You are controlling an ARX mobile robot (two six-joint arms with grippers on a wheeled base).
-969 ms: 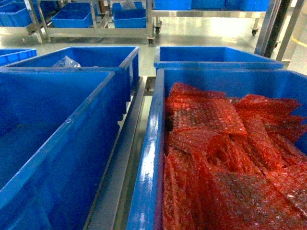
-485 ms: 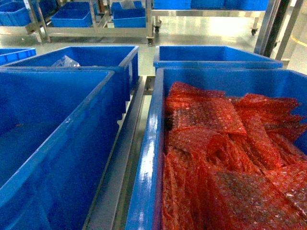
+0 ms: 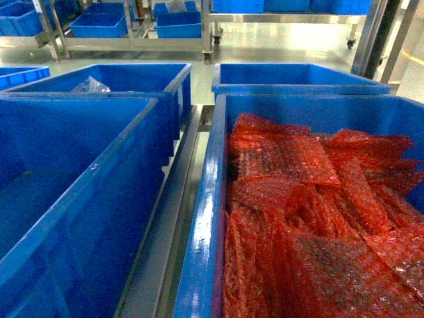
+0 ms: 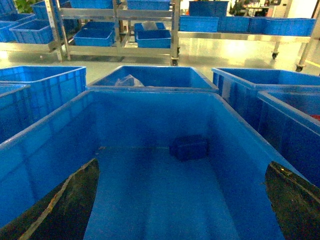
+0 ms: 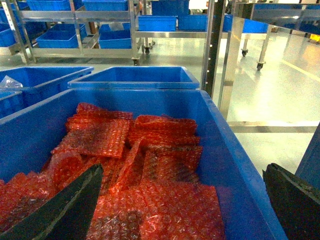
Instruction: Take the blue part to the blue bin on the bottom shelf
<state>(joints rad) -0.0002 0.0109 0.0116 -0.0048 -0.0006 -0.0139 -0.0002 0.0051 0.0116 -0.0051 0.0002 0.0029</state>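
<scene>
left gripper (image 4: 182,200): jaws spread wide, holding nothing, over the left bin (image 4: 60,135). right gripper (image 5: 180,205): jaws wide, holding nothing, above red bubble-wrap bags (image 5: 150,170) in the right bin (image 5: 235,180). blue part (image 4: 189,148): lying on the left bin's floor (near its far wall). far racks (image 4: 120,30).

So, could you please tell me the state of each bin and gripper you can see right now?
Left front bin: holds one dark blue part on its floor near the far wall.
Right front bin: filled with red bubble-wrap bags.
Far left bin: holds a clear plastic bag.
Left gripper: jaws open, above the left front bin.
Right gripper: jaws open, above the bags.
</scene>
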